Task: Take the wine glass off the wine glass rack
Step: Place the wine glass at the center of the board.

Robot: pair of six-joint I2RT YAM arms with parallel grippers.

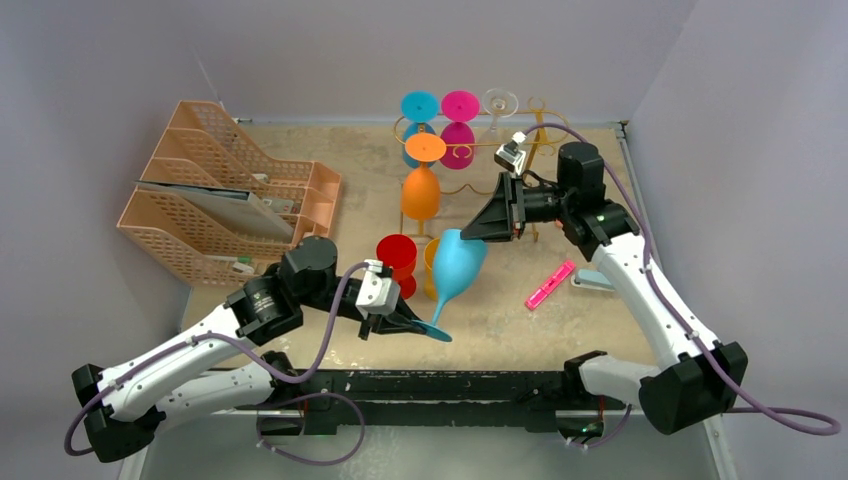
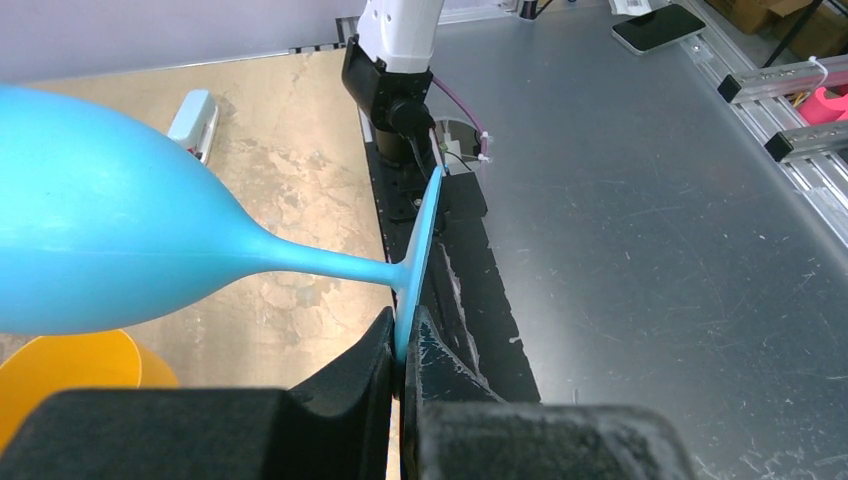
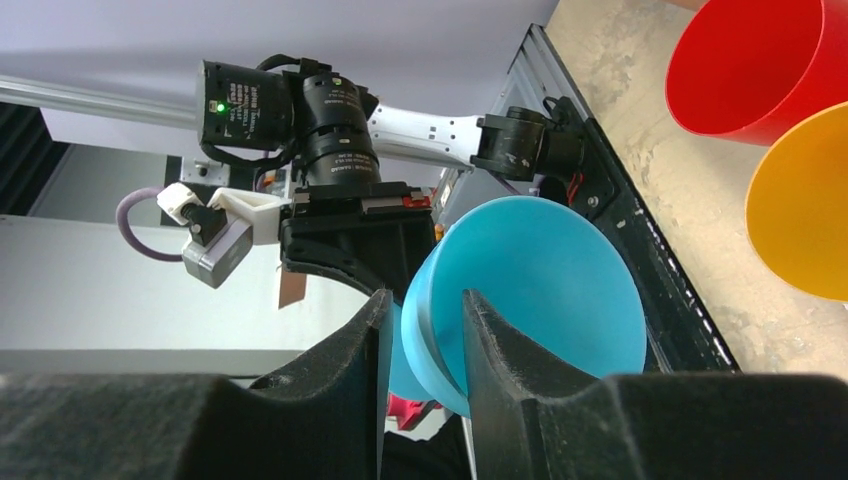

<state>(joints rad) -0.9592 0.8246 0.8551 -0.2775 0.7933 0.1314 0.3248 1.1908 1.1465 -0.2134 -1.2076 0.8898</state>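
A blue wine glass (image 1: 458,265) hangs tilted in the air between my two grippers, above the table's middle. My left gripper (image 1: 425,325) is shut on its flat base (image 2: 420,245), which is pinched edge-on between the jaws. My right gripper (image 1: 478,232) straddles the rim of the bowl (image 3: 530,290), one finger inside and one outside, with a gap still showing on the outer side. The gold wire rack (image 1: 470,150) stands at the back with cyan (image 1: 420,105), magenta (image 1: 460,105), clear (image 1: 499,100) and orange (image 1: 421,190) glasses hanging upside down.
A red cup (image 1: 397,255) and a yellow cup (image 1: 432,262) stand on the table right beside the blue glass. Peach mesh file trays (image 1: 230,195) stand at the left. A pink marker (image 1: 550,284) and a pale blue object (image 1: 595,281) lie at the right.
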